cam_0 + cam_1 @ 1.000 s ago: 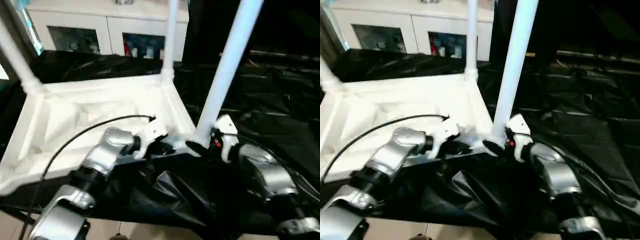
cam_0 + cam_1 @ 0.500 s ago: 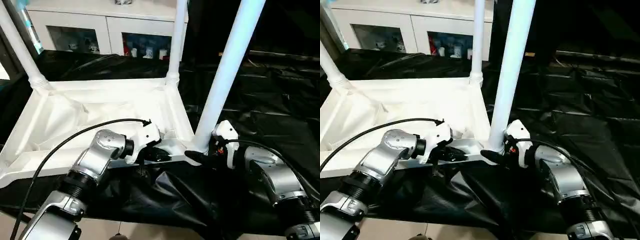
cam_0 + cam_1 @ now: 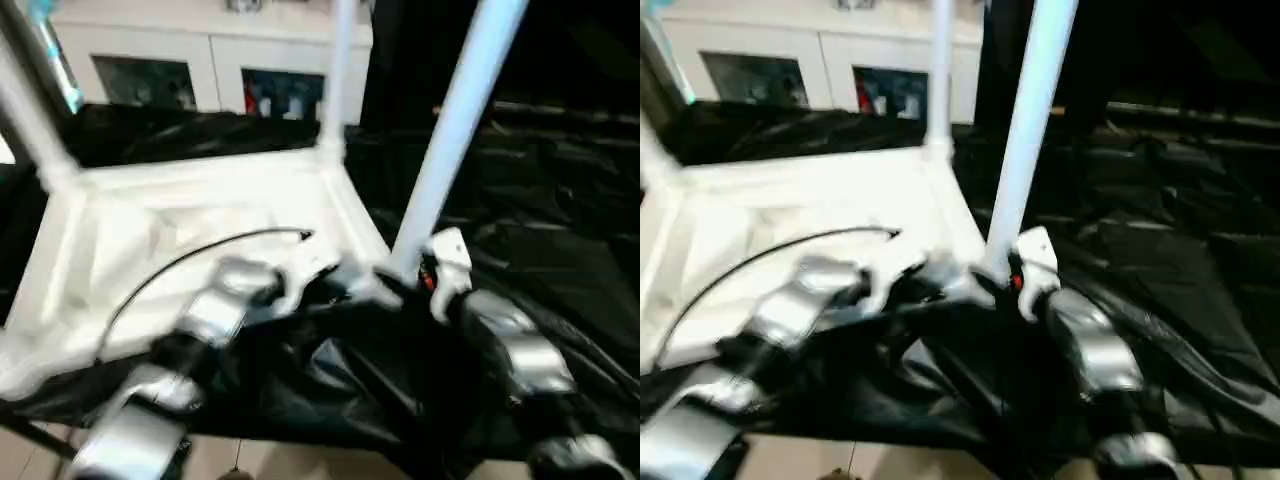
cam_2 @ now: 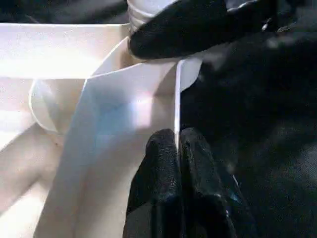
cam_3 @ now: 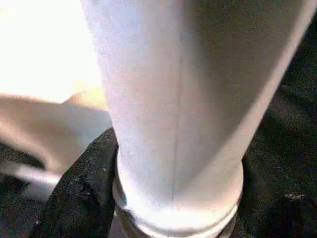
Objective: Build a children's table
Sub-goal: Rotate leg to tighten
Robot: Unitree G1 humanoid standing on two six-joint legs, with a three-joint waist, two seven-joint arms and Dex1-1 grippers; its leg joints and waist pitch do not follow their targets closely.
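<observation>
The white tabletop (image 3: 180,220) lies underside up on the black sheeting. Three white legs stand in its corner sockets: far left (image 3: 30,110), far right (image 3: 335,80) and near right (image 3: 450,130). My left gripper (image 4: 177,136) is shut on the thin near rim (image 4: 177,99) of the tabletop, close to the near right corner. My right gripper (image 3: 395,288) is closed around the base of the near right leg (image 5: 173,99). One finger (image 5: 84,198) touches the leg's collar, and a black finger of the same gripper (image 4: 198,25) lies against the socket in the left wrist view.
Black sheeting (image 3: 540,220) covers the big table and bunches up in front of the tabletop. A black cable (image 3: 200,255) arcs over my left forearm. A white cabinet with glass doors (image 3: 210,60) stands behind. Pale floor (image 3: 300,465) shows at the near edge.
The camera has shaken and shifted. My right gripper's jaws have narrowed around the near right leg's base. The left gripper keeps its hold on the rim.
</observation>
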